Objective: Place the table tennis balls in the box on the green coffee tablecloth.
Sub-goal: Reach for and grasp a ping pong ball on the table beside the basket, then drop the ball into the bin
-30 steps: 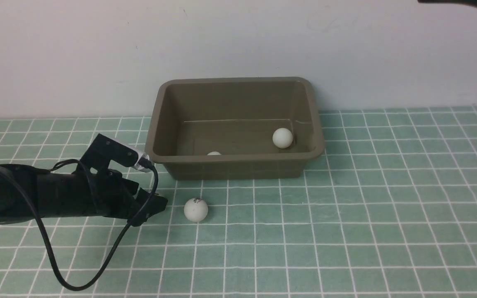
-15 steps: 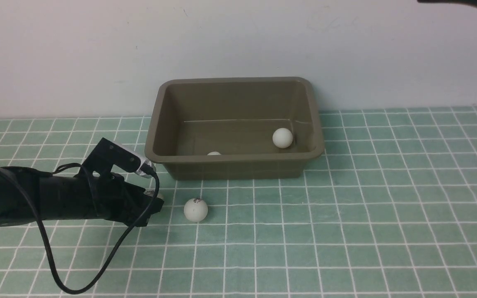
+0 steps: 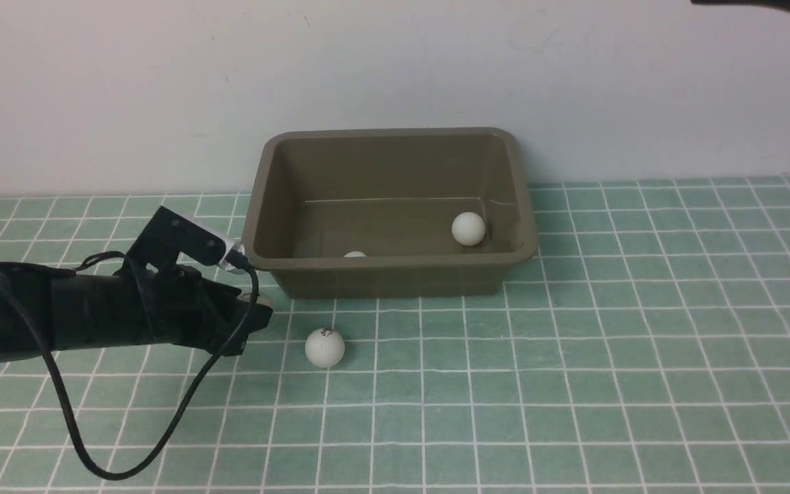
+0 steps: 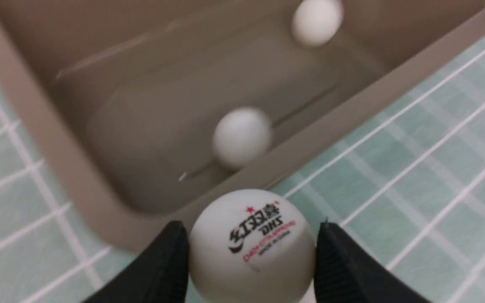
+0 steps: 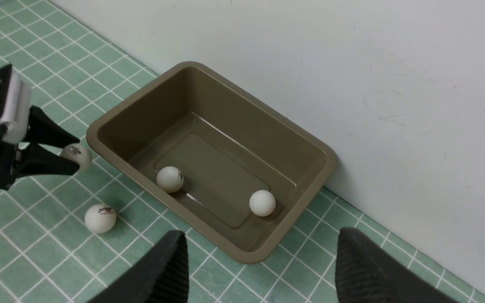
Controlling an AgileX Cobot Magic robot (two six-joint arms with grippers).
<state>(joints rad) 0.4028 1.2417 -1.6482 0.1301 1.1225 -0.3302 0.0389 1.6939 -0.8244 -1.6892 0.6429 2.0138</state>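
Olive box, two table tennis balls inside, apart

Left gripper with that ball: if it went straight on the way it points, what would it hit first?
Probably the box's near left corner, which lies just ahead of the ball in the left gripper. Height is unclear, so it might just clear the rim.

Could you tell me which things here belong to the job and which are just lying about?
Job: small white table tennis ball in the left gripper; another on the teal-green checked tablecloth; two inside the olive-brown plastic box.
Not the job's: black cable on the left arm; white wall.
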